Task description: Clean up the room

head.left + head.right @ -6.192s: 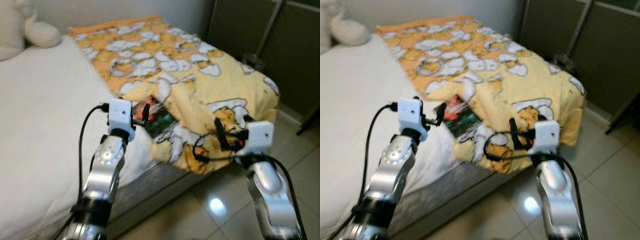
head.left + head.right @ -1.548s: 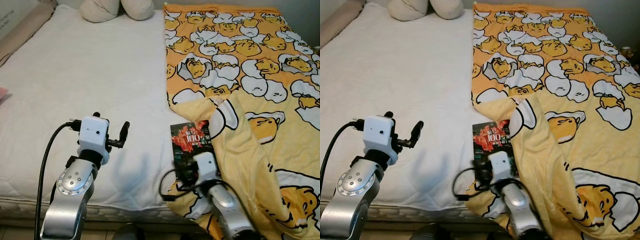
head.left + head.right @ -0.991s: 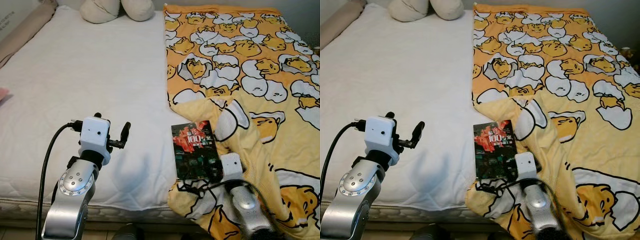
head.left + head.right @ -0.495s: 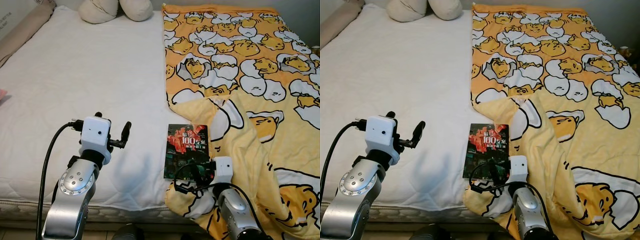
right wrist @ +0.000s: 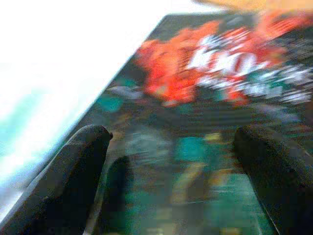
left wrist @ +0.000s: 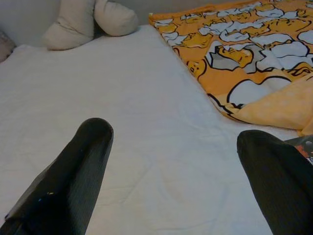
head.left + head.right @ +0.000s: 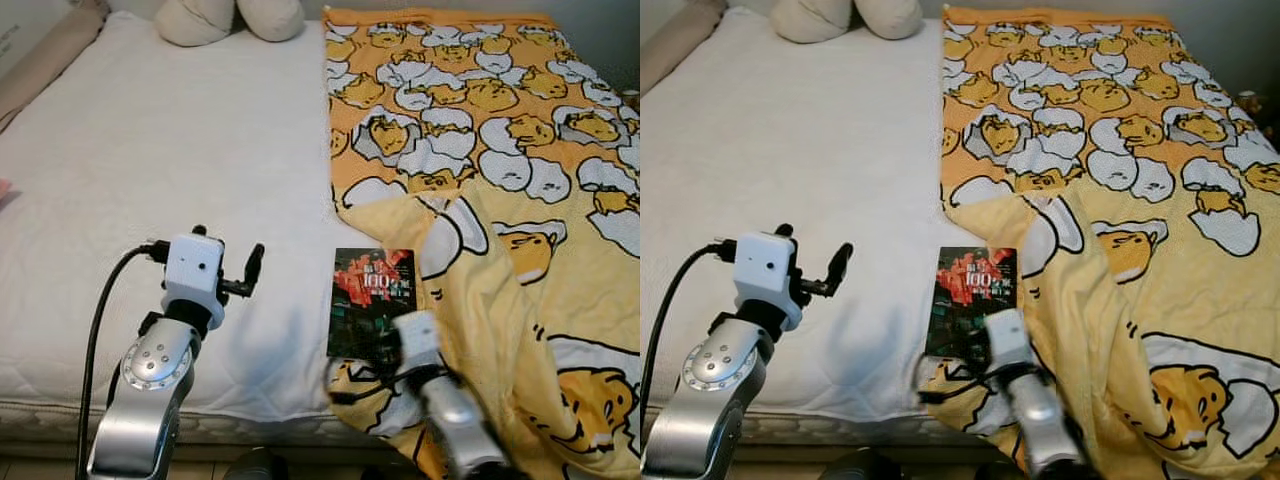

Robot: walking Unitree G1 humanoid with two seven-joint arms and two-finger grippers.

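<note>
One yellow blanket point(image 7: 500, 180) fold crowds the book point(image 7: 372, 300) beside right fingers point(image 5: 83, 161).

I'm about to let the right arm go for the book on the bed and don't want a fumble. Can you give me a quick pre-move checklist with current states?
1. Right gripper open: ok, fingers spread wide.
2. Right gripper aimed at the book: ok, the cover lies between its fingers in the right wrist view.
3. Book free of the yellow blanket: cannot tell; the blanket's folded edge lies right at its side.
4. Book flat on the bed: ok.
5. Left gripper out of the way: ok, open, over bare mattress.
</note>
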